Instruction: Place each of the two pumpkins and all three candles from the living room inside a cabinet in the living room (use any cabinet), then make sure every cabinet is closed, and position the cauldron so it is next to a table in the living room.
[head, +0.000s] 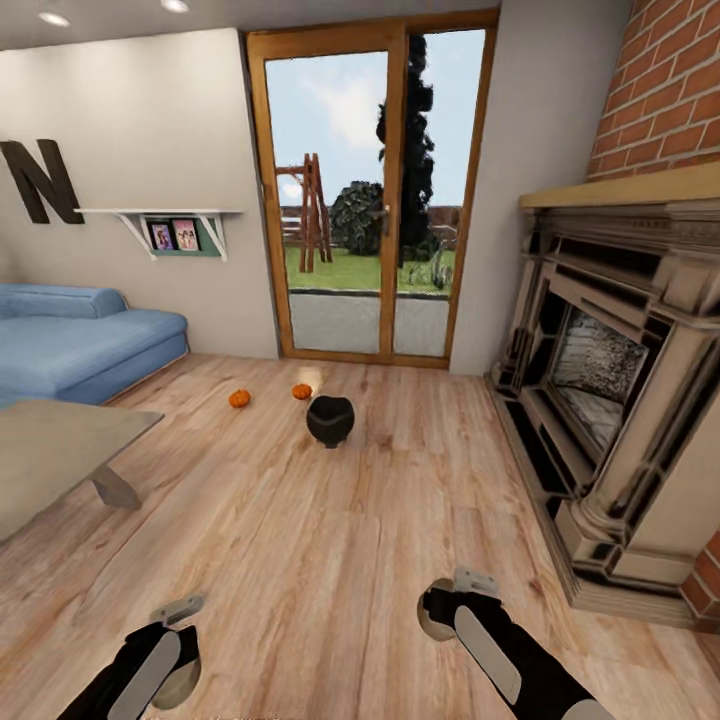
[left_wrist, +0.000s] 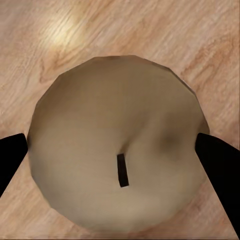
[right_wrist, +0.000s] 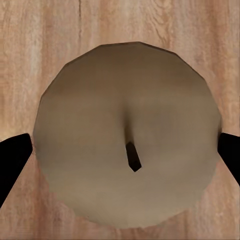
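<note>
My left gripper (head: 180, 668) sits at the lower left of the head view, and in the left wrist view its two black fingers (left_wrist: 11, 157) press against the sides of a beige candle (left_wrist: 117, 145) with a short dark wick, so I read it as closed around that candle. My right gripper (head: 437, 612) is at the lower centre-right of the head view; the right wrist view shows its fingers (right_wrist: 14, 157) flanking a second candle (right_wrist: 127, 132) just the same, clamped on it. Both candles show over the wooden floor (head: 330, 540).

Further up, near the middle of the head view, the black cauldron (head: 330, 420) stands on the floor before the glass door (head: 370, 200). Two orange pumpkins lie just left of it and slightly higher: one (head: 239, 398) further left, the other (head: 302, 391) close beside the cauldron. A corner of the grey table (head: 50, 450) enters at the left edge, the blue sofa (head: 80, 340) is above it, and the fireplace (head: 620, 380) takes the right side.
</note>
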